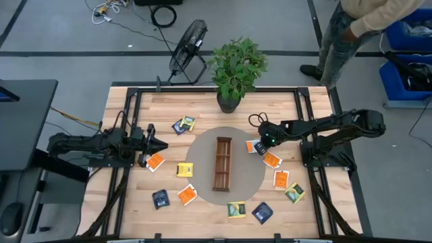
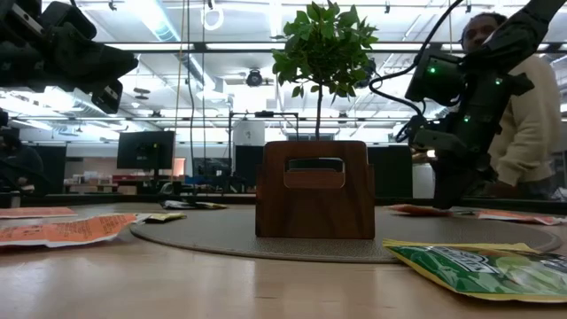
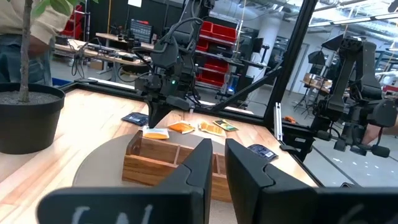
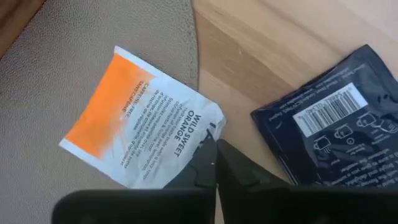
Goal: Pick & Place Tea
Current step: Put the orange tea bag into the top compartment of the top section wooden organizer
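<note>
Several small tea sachets lie flat on the wooden table around a round grey mat (image 1: 244, 183) that carries the long wooden tray (image 1: 222, 163). My right gripper (image 4: 215, 155) is down at the mat's right rim, shut at an orange-and-white sachet (image 4: 134, 118), (image 1: 252, 145). A dark navy sachet (image 4: 329, 124) lies just beside it on the wood. My left gripper (image 1: 162, 145) hovers off the mat's left side and points toward the tray (image 3: 168, 165). Its fingers are together but for a narrow slit and hold nothing; an orange sachet (image 1: 155, 162) lies near it. My right gripper meets the orange-and-white sachet at its white edge (image 4: 200, 134), close to a corner, coming from above at a slant from the table's right. One finger (image 4: 202, 163) lies over that edge; the fingers hide whether the edge is pinched. The sachet lies flat across the mat's rim.
A potted plant (image 1: 233, 101) stands at the table's far edge behind the mat. More sachets lie right of the mat (image 1: 281, 178), near its front (image 1: 236, 209) and to its left (image 1: 184, 169). A person (image 1: 351, 27) stands beyond the far right corner. A fan (image 1: 187, 47) is on the floor.
</note>
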You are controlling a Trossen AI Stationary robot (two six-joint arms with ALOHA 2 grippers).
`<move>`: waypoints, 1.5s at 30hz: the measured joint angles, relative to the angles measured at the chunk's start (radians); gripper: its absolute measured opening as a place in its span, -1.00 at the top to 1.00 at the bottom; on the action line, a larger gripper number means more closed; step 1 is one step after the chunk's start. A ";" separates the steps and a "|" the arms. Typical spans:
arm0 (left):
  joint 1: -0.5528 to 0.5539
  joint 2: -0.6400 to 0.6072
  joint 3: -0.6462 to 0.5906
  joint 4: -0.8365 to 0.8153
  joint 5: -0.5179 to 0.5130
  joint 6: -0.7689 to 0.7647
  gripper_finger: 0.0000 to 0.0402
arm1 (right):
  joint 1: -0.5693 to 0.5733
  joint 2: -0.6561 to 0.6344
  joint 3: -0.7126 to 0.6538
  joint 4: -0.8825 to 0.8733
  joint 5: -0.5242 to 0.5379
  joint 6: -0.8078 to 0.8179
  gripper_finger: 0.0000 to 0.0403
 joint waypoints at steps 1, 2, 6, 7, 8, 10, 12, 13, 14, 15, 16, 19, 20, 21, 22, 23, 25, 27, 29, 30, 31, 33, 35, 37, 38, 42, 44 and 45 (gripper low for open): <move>0.000 0.000 0.000 0.000 0.000 -0.001 0.77 | 0.000 -0.004 0.000 0.000 0.000 -0.001 0.98; 0.000 0.000 0.000 0.000 0.000 -0.001 0.77 | 0.000 -0.010 0.001 0.000 0.000 -0.005 0.98; 0.000 0.000 0.000 0.022 -0.010 -0.022 0.77 | 0.000 -0.037 0.040 -0.061 0.006 -0.049 0.99; 0.000 0.000 0.000 0.028 -0.015 -0.028 0.77 | 0.000 -0.042 0.055 -0.078 0.011 -0.063 0.99; 0.000 0.000 0.000 0.034 -0.019 -0.031 0.77 | 0.000 -0.047 0.072 -0.099 0.017 -0.076 0.99; 0.000 0.000 0.000 0.063 -0.025 -0.033 0.77 | 0.008 -0.055 0.109 -0.130 0.027 -0.104 0.99; 0.000 0.000 0.000 0.081 -0.025 -0.035 0.77 | 0.019 -0.063 0.147 -0.154 0.030 -0.127 0.99; 0.000 0.000 0.000 0.090 -0.026 -0.035 0.77 | 0.027 -0.065 0.165 -0.166 0.029 -0.134 0.99; 0.000 0.000 0.000 0.102 -0.026 -0.035 0.77 | 0.034 -0.065 0.183 -0.176 0.029 -0.140 0.99; 0.000 0.000 0.000 0.113 -0.026 -0.041 0.77 | 0.042 -0.065 0.199 -0.183 0.029 -0.146 0.99; 0.000 0.000 0.000 0.124 -0.026 -0.049 0.77 | 0.051 -0.065 0.214 -0.188 0.029 -0.152 0.99; 0.000 0.000 0.000 0.130 -0.049 -0.059 0.77 | 0.081 -0.065 0.260 -0.229 0.071 -0.176 1.00; 0.000 0.001 0.000 0.130 -0.056 -0.068 0.77 | 0.090 -0.065 0.276 -0.250 0.091 -0.178 1.00; 0.000 0.004 0.000 0.130 -0.062 -0.080 0.77 | 0.098 -0.065 0.292 -0.270 0.101 -0.182 1.00; 0.000 0.013 0.000 0.134 -0.068 -0.085 0.77 | 0.104 -0.065 0.309 -0.286 0.106 -0.187 1.00; 0.000 0.021 0.000 0.135 -0.075 -0.091 0.77 | 0.109 -0.065 0.323 -0.297 0.109 -0.190 1.00; 0.000 0.044 0.000 0.158 -0.086 -0.115 0.77 | 0.122 -0.065 0.343 -0.302 0.119 -0.197 1.00; 0.000 0.085 0.000 0.183 -0.102 -0.127 0.77 | 0.133 -0.065 0.363 -0.310 0.119 -0.204 1.00; 0.000 0.131 0.000 0.216 -0.133 -0.136 0.77 | 0.143 -0.065 0.385 -0.311 0.120 -0.211 1.00; 0.000 0.157 0.000 0.240 -0.149 -0.138 0.76 | 0.149 -0.065 0.394 -0.308 0.119 -0.216 1.00; 0.000 0.185 0.000 0.260 -0.156 -0.138 0.74 | 0.153 -0.065 0.402 -0.309 0.120 -0.225 1.00; 0.000 0.242 0.000 0.310 -0.157 -0.140 0.68 | 0.162 -0.065 0.416 -0.304 0.124 -0.243 1.00; 0.000 0.299 0.000 0.376 -0.159 -0.158 0.59 | 0.169 -0.065 0.422 -0.275 0.124 -0.271 1.00; 0.000 0.357 0.000 0.421 -0.161 -0.165 0.48 | 0.175 -0.065 0.423 -0.253 0.124 -0.283 1.00; 0.000 0.389 0.001 0.444 -0.161 -0.166 0.43 | 0.178 -0.065 0.425 -0.248 0.123 -0.287 1.00; 0.000 0.519 0.035 0.477 -0.161 -0.189 0.27 | 0.186 -0.065 0.441 -0.239 0.123 -0.310 1.00; 0.000 0.588 0.074 0.490 -0.161 -0.189 0.21 | 0.193 -0.064 0.456 -0.236 0.115 -0.327 1.00; 0.000 0.622 0.093 0.489 -0.160 -0.188 0.20 | 0.198 -0.064 0.463 -0.226 0.111 -0.336 1.00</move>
